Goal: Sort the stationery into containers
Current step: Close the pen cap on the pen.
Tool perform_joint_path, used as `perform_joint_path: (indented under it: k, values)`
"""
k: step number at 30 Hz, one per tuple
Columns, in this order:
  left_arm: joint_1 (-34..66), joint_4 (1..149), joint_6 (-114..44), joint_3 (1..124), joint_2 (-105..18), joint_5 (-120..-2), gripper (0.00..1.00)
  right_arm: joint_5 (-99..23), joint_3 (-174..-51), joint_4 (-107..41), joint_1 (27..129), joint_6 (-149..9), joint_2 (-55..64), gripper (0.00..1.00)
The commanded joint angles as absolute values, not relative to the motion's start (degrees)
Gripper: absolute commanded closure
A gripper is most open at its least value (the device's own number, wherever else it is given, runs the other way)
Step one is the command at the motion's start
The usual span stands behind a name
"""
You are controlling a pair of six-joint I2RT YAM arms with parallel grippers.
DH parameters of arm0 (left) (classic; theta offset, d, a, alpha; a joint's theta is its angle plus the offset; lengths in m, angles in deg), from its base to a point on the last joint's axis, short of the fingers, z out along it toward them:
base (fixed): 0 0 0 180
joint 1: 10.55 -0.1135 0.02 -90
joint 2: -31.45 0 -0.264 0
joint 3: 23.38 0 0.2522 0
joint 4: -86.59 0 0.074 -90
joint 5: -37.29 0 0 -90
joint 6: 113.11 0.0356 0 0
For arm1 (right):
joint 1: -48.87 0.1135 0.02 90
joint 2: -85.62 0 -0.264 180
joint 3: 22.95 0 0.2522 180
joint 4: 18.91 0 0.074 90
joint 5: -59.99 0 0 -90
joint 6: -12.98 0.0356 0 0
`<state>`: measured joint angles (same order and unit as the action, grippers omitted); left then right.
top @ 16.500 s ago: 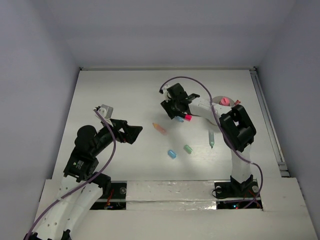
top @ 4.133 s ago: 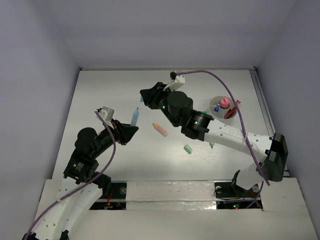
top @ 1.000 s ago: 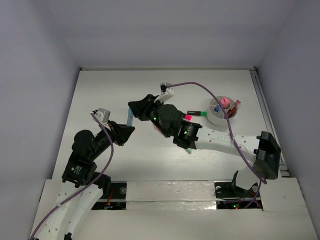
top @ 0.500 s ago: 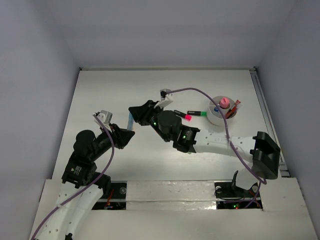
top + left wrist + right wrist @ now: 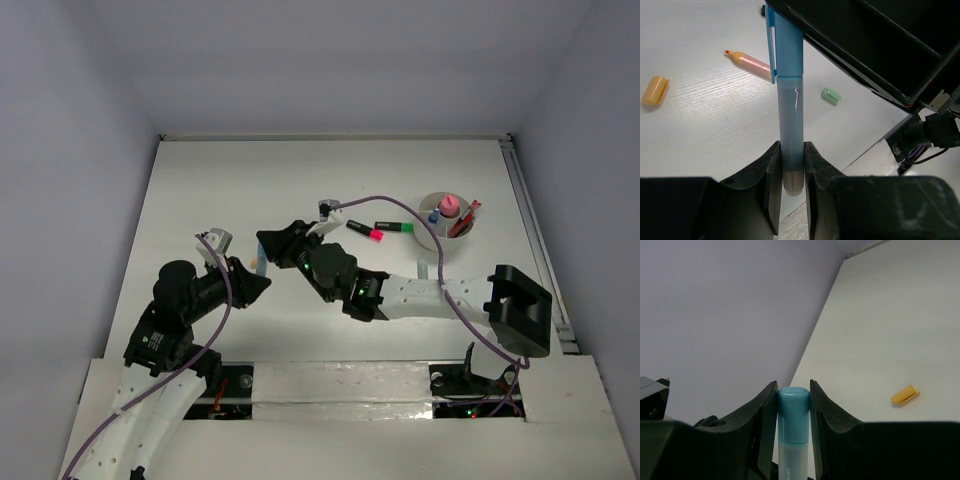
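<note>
Here the only writing is small dark print low on the barrel of the blue marker (image 5: 790,95), cut off at the bottom edge of the right wrist view and unreadable. The left gripper (image 5: 791,150) pinches the marker's clear lower end with its jaws narrow, and the right gripper (image 5: 792,392) is clamped on its blue cap (image 5: 793,410), so both arms hold the one marker above the table (image 5: 200,190), at 9 o'clock of its middle. Four seconds ago the left gripper held it alone, the right gripper apart at 1 o'clock of it. An uncapped orange marker (image 5: 752,61) lies at 10 o'clock of the held marker, an orange cap (image 5: 654,90) at 9 o'clock, a mint cap (image 5: 830,95) at 3 o'clock. The cup (image 5: 428,238), at 3 o'clock on the table, holds a pink-capped bottle (image 5: 450,205) and red pens (image 5: 468,215); a pink-tipped marker (image 5: 365,230) and a green-tipped marker (image 5: 395,226) lie at 9 o'clock of it.
</note>
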<state>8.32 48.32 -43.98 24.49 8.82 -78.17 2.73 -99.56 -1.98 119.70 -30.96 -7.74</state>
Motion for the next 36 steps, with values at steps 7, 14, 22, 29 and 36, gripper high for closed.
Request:
perform_joint_path:
  k: [7,14,22,29,36]
  values:
    - [7.4,67.6,-44.0,26.0,9.8,-74.1,1.00,-2.9,-96.7,-10.7,127.1,-32.1,-8.1,1.00]
    - [7.4,68.1,-44.1,25.5,10.5,-74.7,1.00,3.2,-94.3,-12.1,125.9,-35.4,-0.9,1.00]
    - [7.4,67.9,-44.0,25.7,10.0,-74.8,1.00,-5.5,-95.1,-14.9,125.9,-35.5,-3.9,1.00]
    - [7.4,67.7,-43.9,25.9,10.2,-74.2,1.00,-16.4,-95.3,-22.0,125.9,-34.4,-6.2,1.00]
    - [7.4,67.6,-43.8,26.1,10.0,-73.9,1.00,-21.7,-90.9,-31.7,126.9,-33.6,-2.3,1.00]
